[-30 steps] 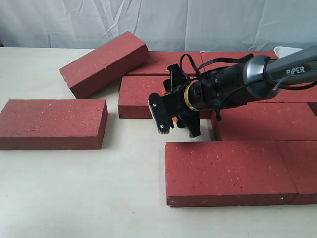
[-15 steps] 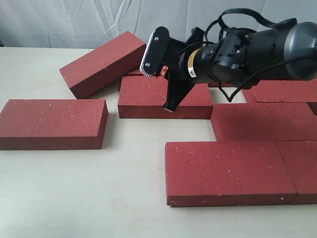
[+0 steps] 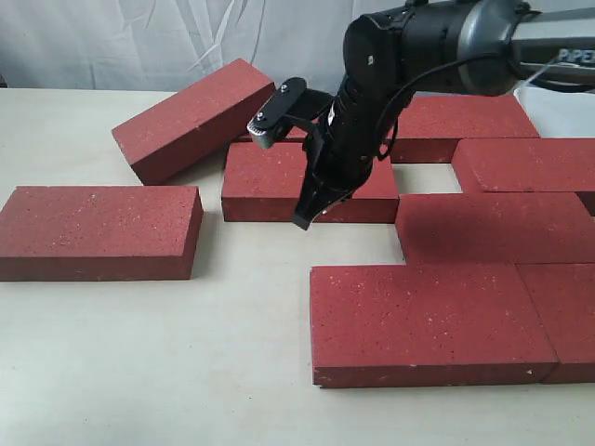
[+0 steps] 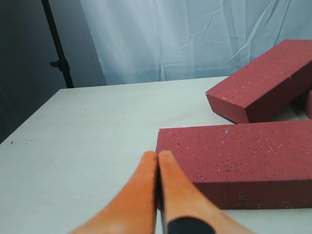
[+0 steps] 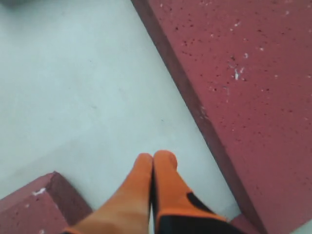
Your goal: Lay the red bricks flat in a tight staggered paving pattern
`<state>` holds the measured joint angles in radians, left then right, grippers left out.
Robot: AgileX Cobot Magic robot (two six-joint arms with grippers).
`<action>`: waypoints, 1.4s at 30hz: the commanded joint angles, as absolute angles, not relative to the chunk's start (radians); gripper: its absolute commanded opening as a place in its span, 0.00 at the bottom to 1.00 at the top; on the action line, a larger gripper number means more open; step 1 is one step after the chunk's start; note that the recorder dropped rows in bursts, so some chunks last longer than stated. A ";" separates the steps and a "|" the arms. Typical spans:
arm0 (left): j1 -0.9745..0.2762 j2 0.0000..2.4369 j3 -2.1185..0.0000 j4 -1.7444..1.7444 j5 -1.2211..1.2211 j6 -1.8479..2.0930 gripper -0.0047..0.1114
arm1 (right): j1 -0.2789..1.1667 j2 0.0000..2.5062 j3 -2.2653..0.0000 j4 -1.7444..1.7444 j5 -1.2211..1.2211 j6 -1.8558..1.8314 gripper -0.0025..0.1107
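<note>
**Worktop** (image 3: 139,372): pale, bare at left and front.

**Bricks** (image 3: 483,228): most lie flat on the right half in offset rows, but not yet tight. There is a bare pocket in the back rows and a strip of worktop between the middle brick (image 3: 270,177) and the front brick (image 3: 428,321). Two sit outside the pattern. The left brick (image 3: 98,230) is flat and well apart. The tilted brick (image 3: 195,119) is propped at an angle, and its right end seems to rest on the back row.

**Right end effector** (image 3: 304,218): points down at the middle brick's near face, fully closed, holding nothing. In the wrist view its fingertips (image 5: 165,163) are pressed together over bare worktop, between a long brick edge and another brick's corner. We cannot tell whether the tip touches anything.

**Left end effector** (image 4: 157,161): also pinched shut and empty, high over the worktop near one end of the left brick (out of the exterior view).

**Our reading:** a closed-finger nudge to seat the middle brick against its neighbours. To do it well:
- Make contact low on the face and near its centre, so the brick slides without turning.
- Push slowly along one line.
- Stop once the joint closes, so the neighbours are not shoved out.
- Expect some stick-slip, since the rough surface will likely drag.

The tilted brick would then need laying flat.
</note>
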<state>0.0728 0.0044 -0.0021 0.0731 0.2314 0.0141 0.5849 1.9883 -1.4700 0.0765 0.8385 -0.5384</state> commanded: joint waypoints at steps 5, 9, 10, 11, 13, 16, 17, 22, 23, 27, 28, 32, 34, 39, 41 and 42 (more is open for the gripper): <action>0.077 0.000 0.000 0.067 0.225 0.010 0.04 | 0.579 2.106 -1.551 0.063 0.827 -0.568 0.02; 0.077 0.000 0.000 0.067 0.225 0.010 0.04 | 0.577 2.126 -1.551 0.053 0.774 -0.568 0.02; 0.077 0.000 0.000 0.067 0.225 0.010 0.04 | 0.575 2.131 -1.551 0.050 0.764 -0.568 0.02; 0.077 0.000 0.000 0.067 0.225 0.010 0.04 | 0.573 2.135 -1.551 0.046 0.756 -0.568 0.02; 0.077 0.000 0.000 0.067 0.225 0.010 0.04 | 0.563 2.146 -1.551 0.033 0.729 -0.568 0.02; 0.077 0.000 0.000 0.067 0.225 0.010 0.04 | 0.549 2.157 -1.551 0.009 0.693 -0.549 0.02; 0.077 0.000 0.000 0.067 0.225 0.010 0.04 | 0.547 2.158 -1.551 0.006 0.679 -0.545 0.02; 0.077 0.000 0.000 0.067 0.225 0.010 0.04 | 0.520 2.161 -1.551 0.006 0.645 -0.539 0.02; 0.077 0.000 0.000 0.067 0.225 0.010 0.04 | 0.517 2.161 -1.551 0.006 0.645 -0.539 0.02; 0.077 0.000 0.000 0.067 0.225 0.010 0.04 | 0.520 2.147 -1.551 0.000 0.687 -0.545 0.02; 0.077 0.000 0.000 0.067 0.225 0.010 0.04 | 0.525 2.137 -1.551 0.009 0.692 -0.547 0.02; 0.077 0.000 0.000 0.067 0.225 0.010 0.04 | 0.560 2.064 -1.551 0.033 0.687 -0.549 0.02; 0.077 0.000 0.000 0.067 0.225 0.010 0.04 | 0.585 2.031 -1.551 0.060 0.665 -0.571 0.02; 0.077 0.000 0.000 0.067 0.225 0.010 0.04 | 0.642 2.028 -1.551 0.148 0.553 -0.666 0.02; 0.077 0.000 0.000 0.067 0.225 0.010 0.04 | 0.652 2.048 -1.551 0.168 0.494 -0.666 0.02; 0.077 0.000 0.000 0.067 0.225 0.010 0.04 | 0.654 2.063 -1.551 0.175 0.460 -0.666 0.02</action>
